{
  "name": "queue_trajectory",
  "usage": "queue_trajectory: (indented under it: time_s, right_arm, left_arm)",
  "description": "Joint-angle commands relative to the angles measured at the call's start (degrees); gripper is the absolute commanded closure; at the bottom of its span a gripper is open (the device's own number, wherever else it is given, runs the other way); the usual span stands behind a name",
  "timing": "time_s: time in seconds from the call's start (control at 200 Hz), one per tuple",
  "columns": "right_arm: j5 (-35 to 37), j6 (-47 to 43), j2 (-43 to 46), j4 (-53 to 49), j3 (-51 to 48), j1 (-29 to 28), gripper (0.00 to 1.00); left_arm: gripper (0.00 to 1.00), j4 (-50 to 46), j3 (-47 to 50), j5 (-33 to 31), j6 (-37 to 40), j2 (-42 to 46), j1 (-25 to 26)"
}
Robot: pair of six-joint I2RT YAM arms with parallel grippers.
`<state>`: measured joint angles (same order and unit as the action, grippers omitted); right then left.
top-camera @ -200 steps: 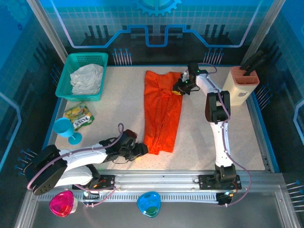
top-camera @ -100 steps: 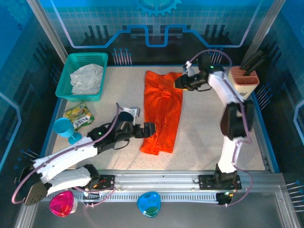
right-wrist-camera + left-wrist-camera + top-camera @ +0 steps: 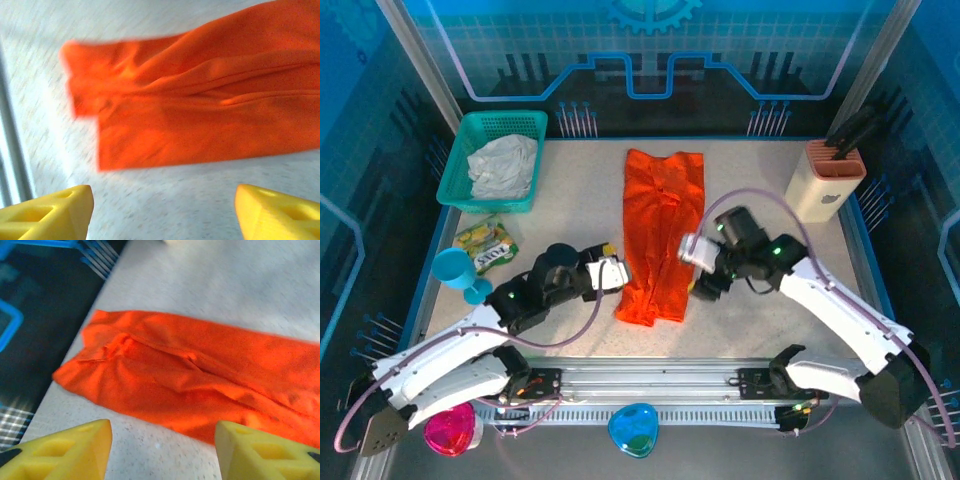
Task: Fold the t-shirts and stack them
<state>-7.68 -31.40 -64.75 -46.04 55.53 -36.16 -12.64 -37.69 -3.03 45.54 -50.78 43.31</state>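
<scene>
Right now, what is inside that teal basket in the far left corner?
A crumpled whitish-grey t-shirt lies in the teal basket, covering most of its floor. Whether anything sits beneath the cloth cannot be seen.

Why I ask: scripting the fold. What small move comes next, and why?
Probably lower the left tool and right tool onto the near corners of the orange t-shirt: both hover open beside that end, and the strip isn't folded crosswise yet.
</scene>
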Motion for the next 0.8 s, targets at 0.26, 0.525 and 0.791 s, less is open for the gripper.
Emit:
queue_trajectory:
  time_s: [0.26, 0.525, 0.791]
  right_arm:
    - [10.8, -4.7, -12.1, 2.5, -8.9, -16.2, 0.27]
    - [10.2, -3.7, -17.8, 12.0, -8.0, -15.5, 0.28]
    - [9.6, -2.1, -18.9, 12.6, -8.4, -15.5, 0.29]
  left_arm:
    - [0.36, -28.6, -0.8, 0.1, 21.7, -1.5, 12.7]
    - [0.36, -21.2, 2.7, -2.2, 33.2, -7.0, 12.3]
    - [0.36, -17.2, 2.6, 2.7, 37.3, -11.7, 9.7]
